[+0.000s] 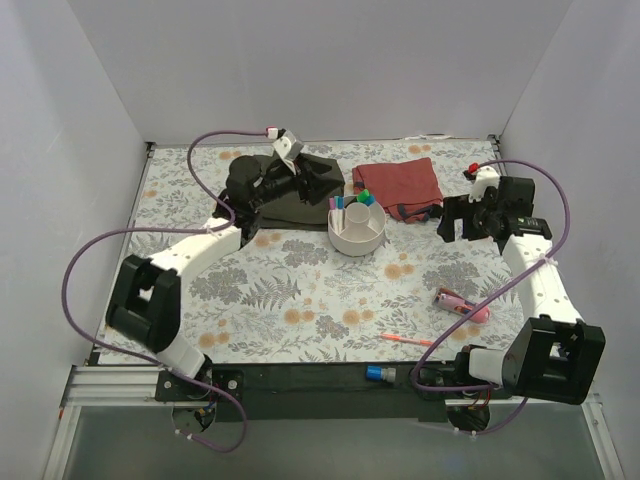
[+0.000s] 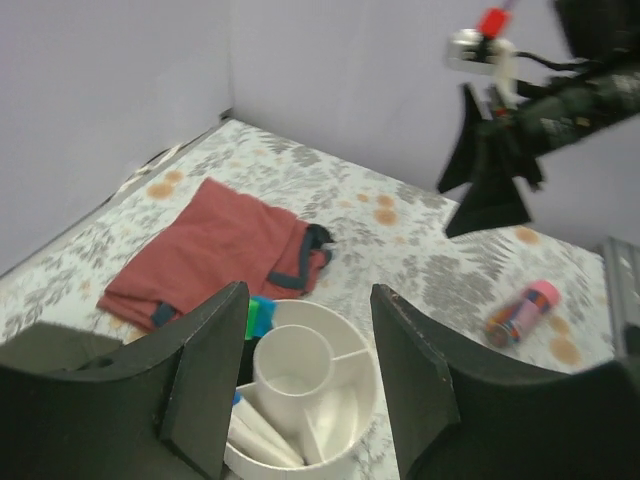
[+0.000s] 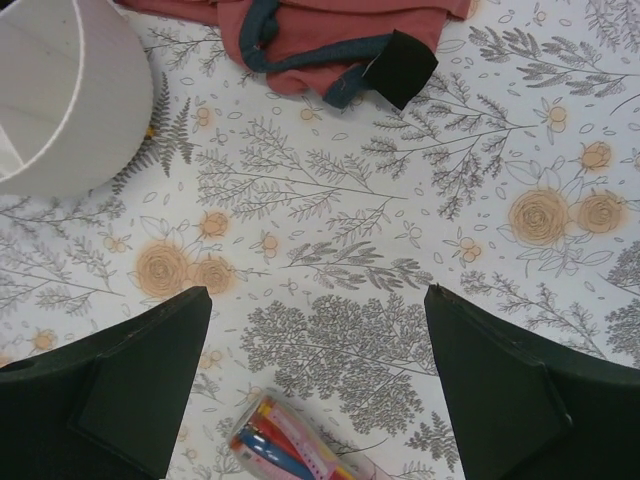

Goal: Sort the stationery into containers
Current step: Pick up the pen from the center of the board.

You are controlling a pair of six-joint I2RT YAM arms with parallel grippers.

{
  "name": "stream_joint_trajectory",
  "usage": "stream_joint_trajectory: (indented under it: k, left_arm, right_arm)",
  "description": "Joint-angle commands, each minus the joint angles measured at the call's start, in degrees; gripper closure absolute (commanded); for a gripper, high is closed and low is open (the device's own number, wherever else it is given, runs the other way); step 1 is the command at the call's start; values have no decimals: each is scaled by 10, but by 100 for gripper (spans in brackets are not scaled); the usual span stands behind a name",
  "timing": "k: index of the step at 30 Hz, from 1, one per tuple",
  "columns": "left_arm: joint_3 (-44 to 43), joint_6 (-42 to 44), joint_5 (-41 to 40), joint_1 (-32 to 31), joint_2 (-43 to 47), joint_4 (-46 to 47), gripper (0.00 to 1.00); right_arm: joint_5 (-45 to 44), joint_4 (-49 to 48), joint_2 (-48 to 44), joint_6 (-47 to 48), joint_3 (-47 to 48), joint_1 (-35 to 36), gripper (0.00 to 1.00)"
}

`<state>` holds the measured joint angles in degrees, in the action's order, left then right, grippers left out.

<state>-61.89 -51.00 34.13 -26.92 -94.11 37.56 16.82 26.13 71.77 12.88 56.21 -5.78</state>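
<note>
The round white divided bowl (image 1: 357, 230) stands on the floral desk (image 1: 280, 290), just to the 12 o'clock side of the middle. Green-capped (image 1: 365, 194) and blue-capped (image 1: 371, 201) markers stand upright along its far side. The left wrist view shows thin white pens (image 2: 262, 436) lying in a near compartment.

The left hand (image 1: 312, 188) hangs at the bowl's 10 o'clock, over a dark folded cloth (image 1: 325, 165). Its jaws are half open and hold nothing. The right hand (image 1: 455, 228) hovers at the bowl's 3 o'clock, spread wide and also empty, with bare desk under it.

A red cloth (image 1: 398, 185) lies at the bowl's 1 o'clock. A fat pink tube (image 1: 462, 303) lies on the desk at the bowl's 4 o'clock. A thin pink-orange pen (image 1: 405, 340) lies at 5 o'clock, nearer the front. A third marker (image 1: 378, 374), blue-capped, rests on the black front strip at 6 o'clock.
</note>
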Motion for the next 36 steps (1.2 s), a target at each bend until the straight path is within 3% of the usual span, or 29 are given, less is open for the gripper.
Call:
stream_joint_trajectory:
  k: [1,4,9,18,24,28,36]
  left_arm:
    - [-25,158,181,-16,97,-303,48]
    - [-9,248,184,-56,135,-427,48]
    - [4,282,88,-173,141,-485,48]
    - [13,274,42,-277,30,-437,48]
    - [-14,232,37,-328,-53,-379,51]
    - [-24,197,50,-334,-95,-343,61]
    - [-39,198,53,-355,-125,-319,63]
  right_arm:
    - [66,58,-36,-56,8,-16,4]
    - [84,78,-70,-63,0,-42,4]
    - [108,81,-105,-88,15,-104,4]
    - [188,94,-141,-88,21,-208,5]
    - [194,88,-151,-91,8,-210,6]
    - [188,91,-153,-73,9,-211,6]
    - [190,94,-150,-62,10,-212,6]
